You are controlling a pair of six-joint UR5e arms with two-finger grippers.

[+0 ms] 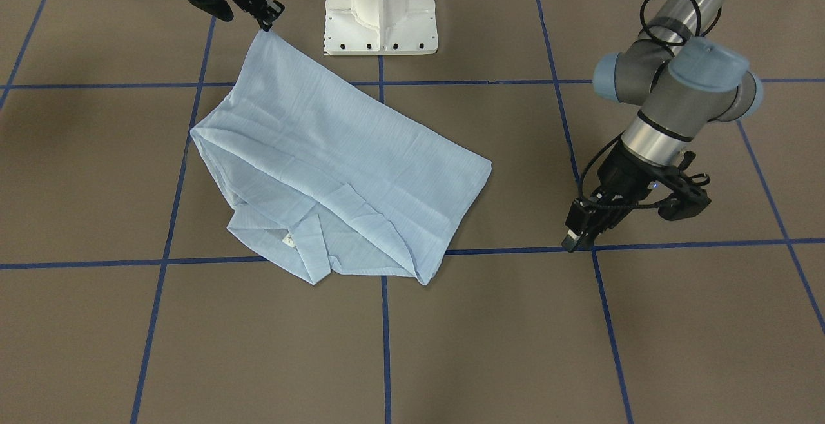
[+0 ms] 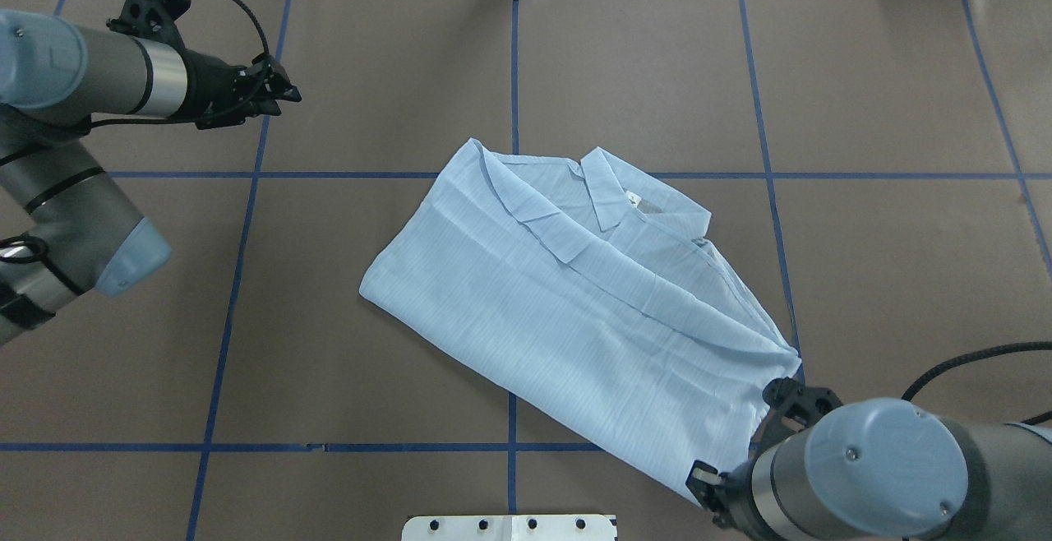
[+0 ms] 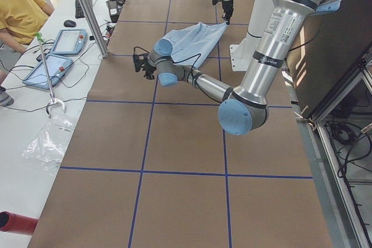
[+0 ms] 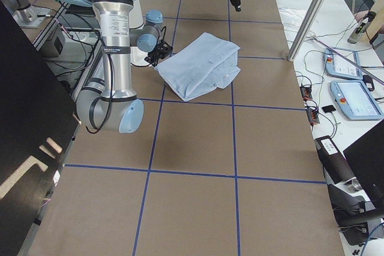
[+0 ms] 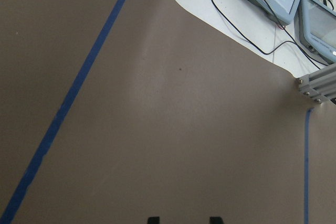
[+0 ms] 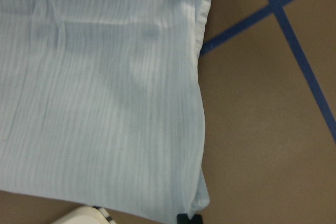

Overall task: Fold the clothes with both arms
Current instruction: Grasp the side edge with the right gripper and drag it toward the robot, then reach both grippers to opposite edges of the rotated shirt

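The light blue striped shirt (image 1: 335, 153) lies folded into a slanted block mid-table, with its collar (image 2: 604, 196) and neck tag (image 1: 289, 238) on the side away from the robot. My right gripper (image 1: 269, 21) is shut on the shirt's corner nearest the robot's base, and the cloth is drawn up to a point there. The right wrist view shows the shirt (image 6: 105, 103) running down to the closed fingertips (image 6: 189, 217). From overhead, my own wrist hides part of that gripper. My left gripper (image 2: 288, 94) hovers open over bare table, well clear of the shirt (image 2: 575, 294), with nothing between its fingertips (image 5: 152, 219).
The white pedestal base (image 1: 380, 8) stands beside the gripped corner. Blue tape lines (image 1: 383, 340) grid the brown table. Past the far edge is a side bench with control tablets (image 3: 58, 56), cables, an aluminium post (image 3: 87, 10) and a seated person (image 3: 20, 10).
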